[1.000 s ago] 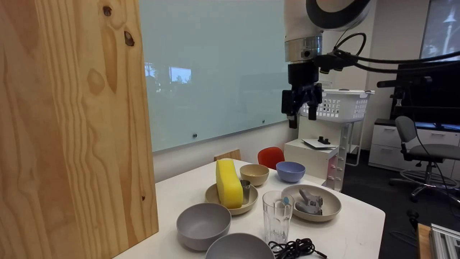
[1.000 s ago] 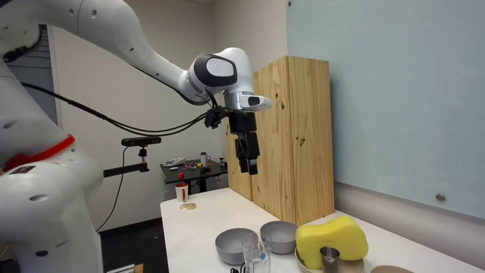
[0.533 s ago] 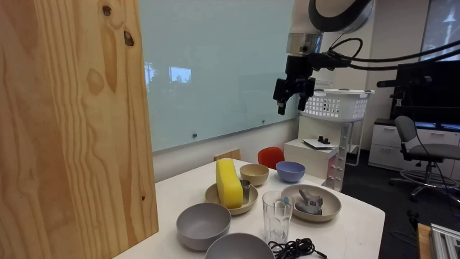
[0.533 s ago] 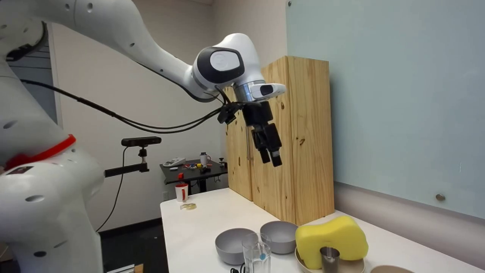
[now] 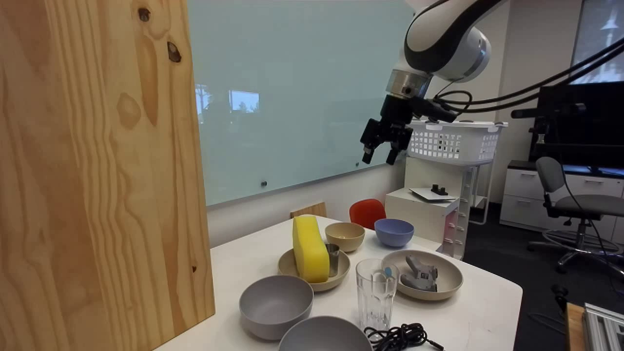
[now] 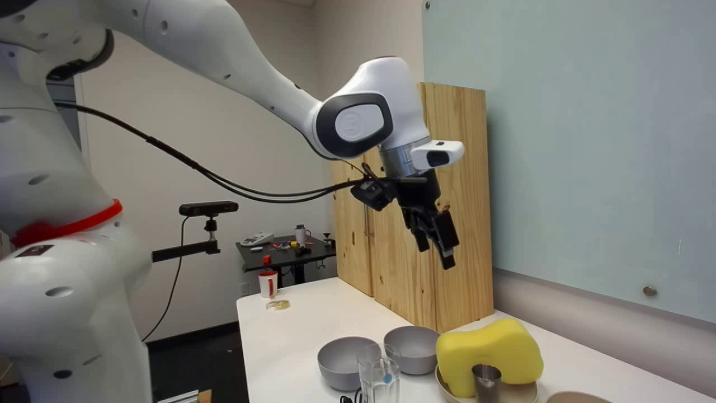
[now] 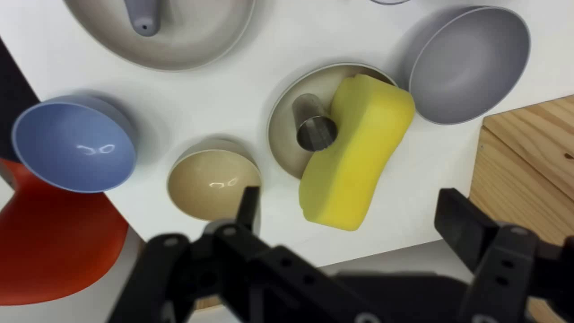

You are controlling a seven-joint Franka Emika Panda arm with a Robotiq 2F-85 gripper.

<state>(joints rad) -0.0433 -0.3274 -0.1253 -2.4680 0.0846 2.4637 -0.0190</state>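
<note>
My tool (image 5: 380, 159) hangs high above the surface (image 5: 470, 321) with its jaws spread wide, holding nothing. Over the last second it has swung toward the glass board (image 5: 302, 102) and tipped into a slant, while everything I can see on the surface lies as it did. In the wrist view the yellow block (image 7: 358, 157) shows in the gap between the jaws: it stands in a beige dish (image 7: 282, 130) toward the board-side edge, beside a metal cup (image 7: 313, 121). A cream bowl (image 7: 208, 184) sits toward the corner by the red chair (image 7: 58, 246). I judge this to be positioning, with no contact made.
</note>
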